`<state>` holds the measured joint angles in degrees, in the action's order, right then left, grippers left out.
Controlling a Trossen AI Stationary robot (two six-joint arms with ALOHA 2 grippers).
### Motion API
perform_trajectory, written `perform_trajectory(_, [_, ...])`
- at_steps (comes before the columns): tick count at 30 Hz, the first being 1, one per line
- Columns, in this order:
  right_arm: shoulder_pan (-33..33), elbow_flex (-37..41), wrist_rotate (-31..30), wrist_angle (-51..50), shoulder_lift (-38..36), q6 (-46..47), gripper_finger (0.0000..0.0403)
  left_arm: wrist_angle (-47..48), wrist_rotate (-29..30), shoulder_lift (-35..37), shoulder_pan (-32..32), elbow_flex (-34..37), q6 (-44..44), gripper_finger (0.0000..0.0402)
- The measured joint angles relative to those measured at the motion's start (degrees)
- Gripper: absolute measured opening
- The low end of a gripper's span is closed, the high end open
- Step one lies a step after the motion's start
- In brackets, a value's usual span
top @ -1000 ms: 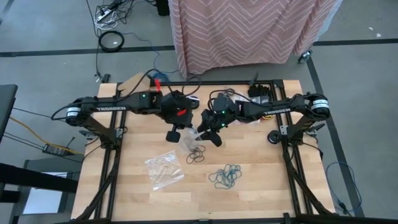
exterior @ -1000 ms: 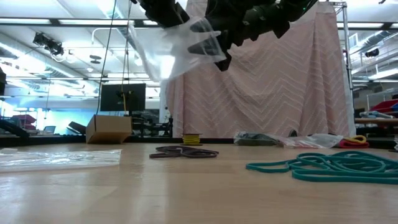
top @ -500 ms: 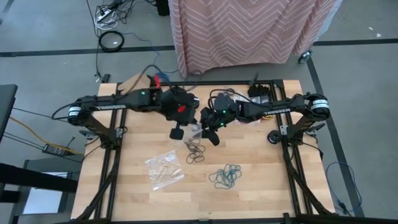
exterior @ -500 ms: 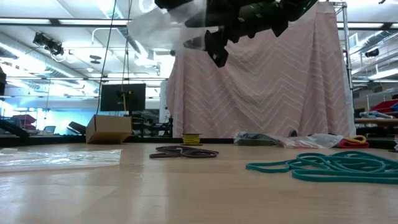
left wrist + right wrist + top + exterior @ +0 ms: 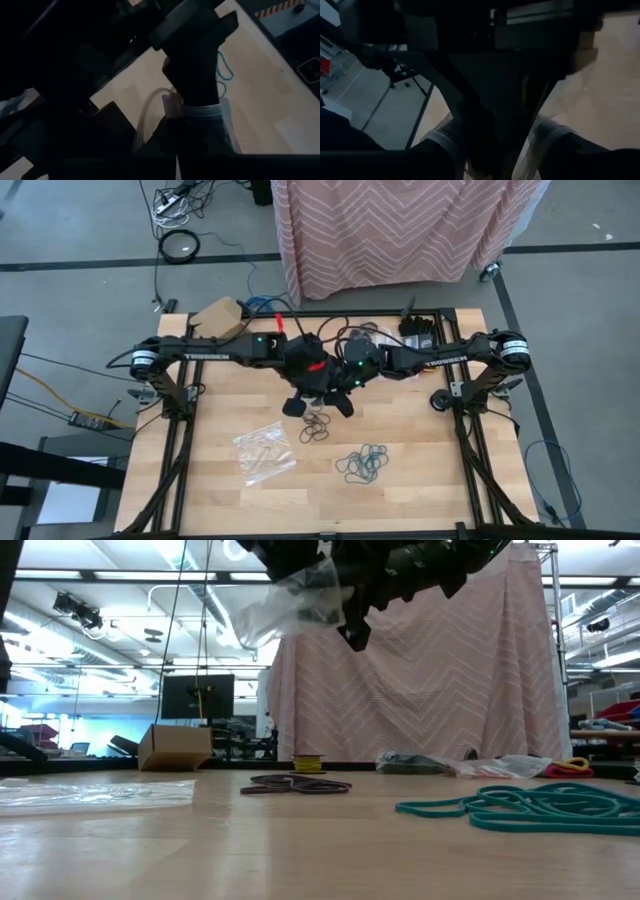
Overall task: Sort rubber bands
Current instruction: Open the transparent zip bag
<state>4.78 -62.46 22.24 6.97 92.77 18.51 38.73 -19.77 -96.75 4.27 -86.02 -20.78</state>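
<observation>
**Q:** Wooden surface (image 5: 420, 470) first — what does it sit in?

**R:** It stands on a grey floor inside a black frame, with a pink zigzag-patterned curtain (image 5: 400, 230) hanging behind it. A brown cardboard box (image 5: 218, 317) sits at the far left corner.

**Q:** Where are the two arms?

**R:** Both reach in from the sides and meet above the middle of the surface. The left gripper (image 5: 296, 406) is pinched shut on a clear plastic bag (image 5: 290, 602), held high in the air. The right gripper (image 5: 343, 402) is right beside it, at the bag; its fingers stand partly open, and whether they touch the bag cannot be told.

**Q:** And the rubber bands?

**R:** They lie on the surface in separate heaps. The teal bands (image 5: 362, 464) form a loose pile toward the near right. The dark bands (image 5: 316, 427) lie just below the two grippers. A second clear bag (image 5: 263, 451) lies flat to their left, with pale bands inside it.
</observation>
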Motion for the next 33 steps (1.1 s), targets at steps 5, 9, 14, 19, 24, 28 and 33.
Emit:
perform_trajectory(5, [-0.09, -0.1, -0.32, 0.0, -0.08, -0.75, 0.017, -0.65, -0.86, -0.02, 0.05, 0.0, 0.02, 0.0])
perform_trajectory(9, [-0.09, -0.11, -0.56, -0.05, -0.08, -0.73, 0.0166, -0.7, -0.79, -0.05, 0.07, 0.0, 0.0, 0.0])
perform_trajectory(14, [-0.07, -0.11, -0.74, -0.05, -0.08, -0.71, 0.0166, -0.73, -0.81, -0.05, 0.07, 0.0, -0.02, 0.0])
perform_trajectory(19, [-0.05, -0.13, -0.94, -0.11, -0.08, -0.69, 0.0165, -0.76, -0.81, -0.07, 0.07, 0.0, -0.04, 0.0])
perform_trajectory(24, [-0.03, -0.17, -0.99, -0.16, -0.08, -0.69, 0.0165, -0.82, -0.83, -0.07, 0.05, 0.02, -0.04, 0.0])
perform_trajectory(28, [-0.02, -0.2, -1.07, -0.18, -0.08, -0.67, 0.0164, -0.82, -0.78, -0.07, 0.05, 0.02, -0.04, 0.0])
perform_trajectory(33, [0.68, -0.43, -3.87, -4.24, -0.08, -1.48, 0.0164, 4.69, 4.43, 0.25, 0.81, -0.02, 0.1, 0.0])
